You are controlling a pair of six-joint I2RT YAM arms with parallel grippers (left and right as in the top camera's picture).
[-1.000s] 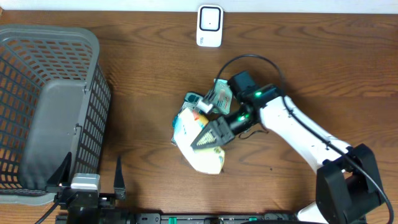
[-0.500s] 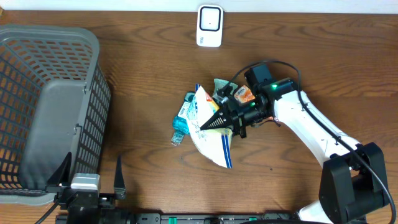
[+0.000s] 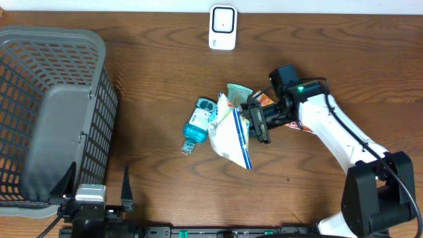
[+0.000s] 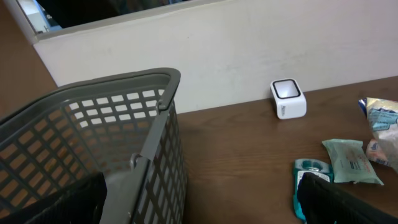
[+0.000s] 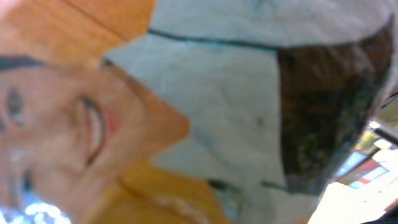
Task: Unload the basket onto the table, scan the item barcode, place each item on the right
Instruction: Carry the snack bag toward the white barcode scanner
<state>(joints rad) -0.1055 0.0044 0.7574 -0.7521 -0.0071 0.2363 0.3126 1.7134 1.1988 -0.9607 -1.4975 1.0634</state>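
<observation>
The white bag with a blue stripe (image 3: 231, 135) sits near the middle of the table (image 3: 158, 66), a little right of centre and well below the white scanner (image 3: 223, 28) at the far edge. Its upper right edge is pinched in the right gripper (image 3: 254, 123), whose fingers are closed tight on that edge, so most of the bag spreads out to the left of and below the fingers. From above it is not clear whether the bag's lower corner rests on the wood or hangs free. In the right wrist view the bag (image 5: 211, 112) fills the whole picture (a blurred printed face, orange and pale panels), and the fingers themselves cannot be made out there.

Just left of the bag, partly under its edge, lies a blue bottle (image 3: 195, 129). A green packet (image 3: 236, 92) lies just above the bag, and an orange packet (image 3: 264, 99) shows beside the gripper's wrist.

Farther out, a grey mesh basket (image 3: 53, 33) takes up the left side of the table. The left gripper (image 3: 98, 170) is at the near edge beside the basket, its dark fingers (image 4: 339, 199) spread wide with nothing between them, well apart from the bag.
</observation>
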